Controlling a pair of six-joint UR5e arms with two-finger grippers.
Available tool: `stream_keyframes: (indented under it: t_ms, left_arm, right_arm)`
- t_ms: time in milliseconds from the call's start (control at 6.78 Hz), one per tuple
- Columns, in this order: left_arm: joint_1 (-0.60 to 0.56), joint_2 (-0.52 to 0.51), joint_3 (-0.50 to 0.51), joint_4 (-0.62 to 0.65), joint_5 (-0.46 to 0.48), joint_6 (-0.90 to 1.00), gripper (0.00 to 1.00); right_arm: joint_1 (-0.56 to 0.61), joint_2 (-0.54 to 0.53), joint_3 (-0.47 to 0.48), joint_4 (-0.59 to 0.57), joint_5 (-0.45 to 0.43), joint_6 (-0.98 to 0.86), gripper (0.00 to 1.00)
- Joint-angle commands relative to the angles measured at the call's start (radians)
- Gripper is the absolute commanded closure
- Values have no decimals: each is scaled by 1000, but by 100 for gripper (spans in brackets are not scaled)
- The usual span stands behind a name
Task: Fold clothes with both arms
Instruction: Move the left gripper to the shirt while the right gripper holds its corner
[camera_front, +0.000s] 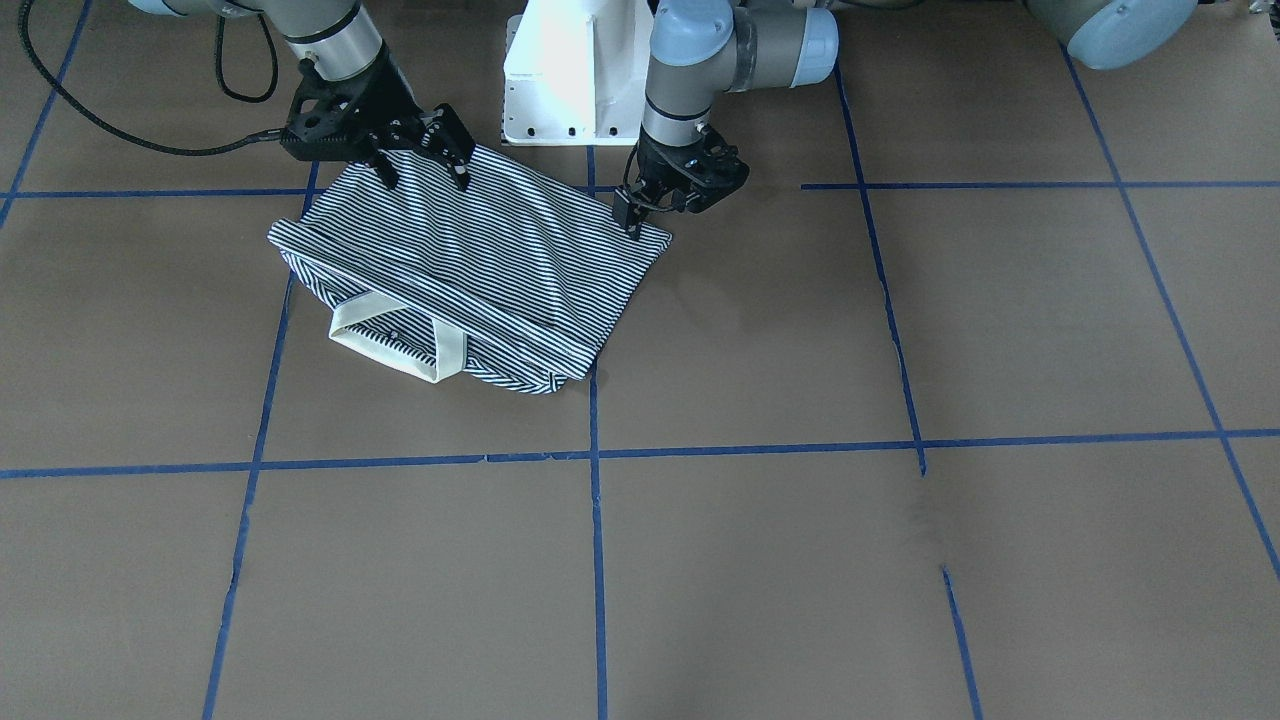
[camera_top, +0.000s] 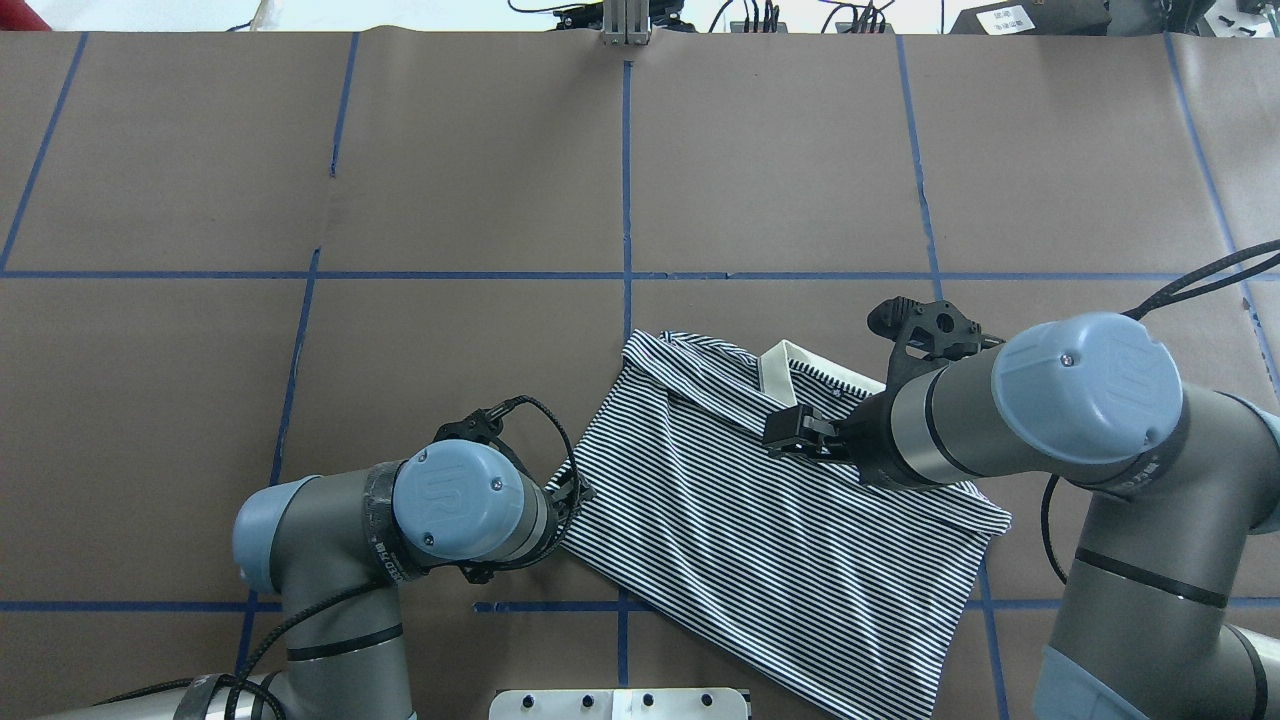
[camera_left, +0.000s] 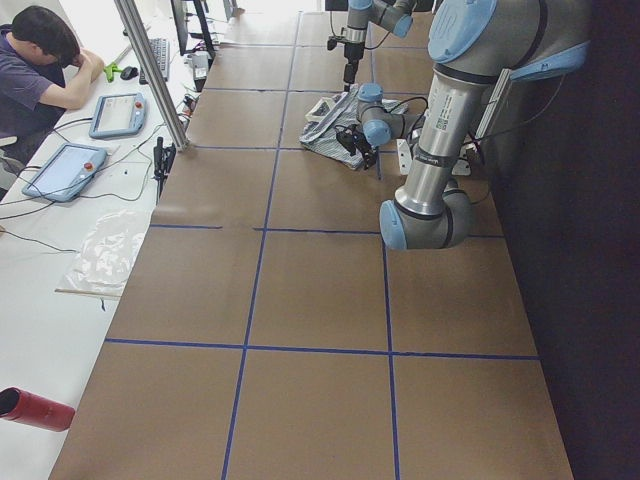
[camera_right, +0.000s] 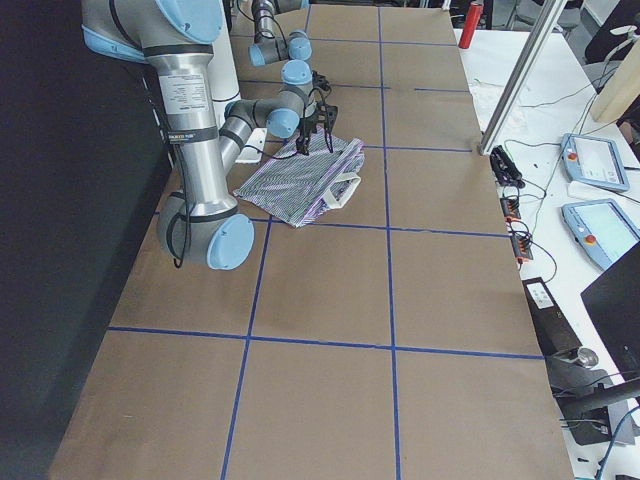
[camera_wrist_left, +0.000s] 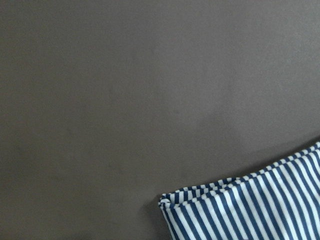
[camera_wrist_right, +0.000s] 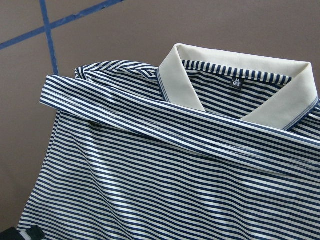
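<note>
right hand (camera_front: 424, 170) over shirt (camera_front: 480, 270), fingers (camera_front: 461, 170) apart

Front view: the left gripper (camera_front: 632, 215) has its fingers overlapping in line of sight beside the shirt (camera_front: 480, 260) corner, so the jaw gap is not readable.

Overhead: the left gripper sits almost wholly under the left arm (camera_top: 455, 505), with only dark bits showing at the fingers' level. The right arm (camera_top: 1000, 420) covers most of the right gripper (camera_front: 423, 172), plus the collar (camera_top: 775, 365) section and stripes behind its fingers.

Left wrist view: no fingers in frame; the shirt corner is cut by the bottom and right edges.

Right wrist view: the shirt runs off the bottom and right edges. A black piece (camera_wrist_right: 27, 234) is cropped at the lower-left corner and cannot be identified. The neck label (camera_wrist_right: 236, 81) reads M over 165.

Side views: both grippers are too small to judge.
</note>
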Motion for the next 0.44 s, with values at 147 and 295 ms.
stream_keyframes:
  t_ms: [147, 295]
  left_arm:
    - [1, -26, 39, -4, 49, -1, 13]
    - [1, -27, 40, -5, 49, -1, 14]
  right_arm:
    - [3, -1, 1, 0, 0, 0, 0]
    - [3, -2, 1, 0, 0, 0, 0]
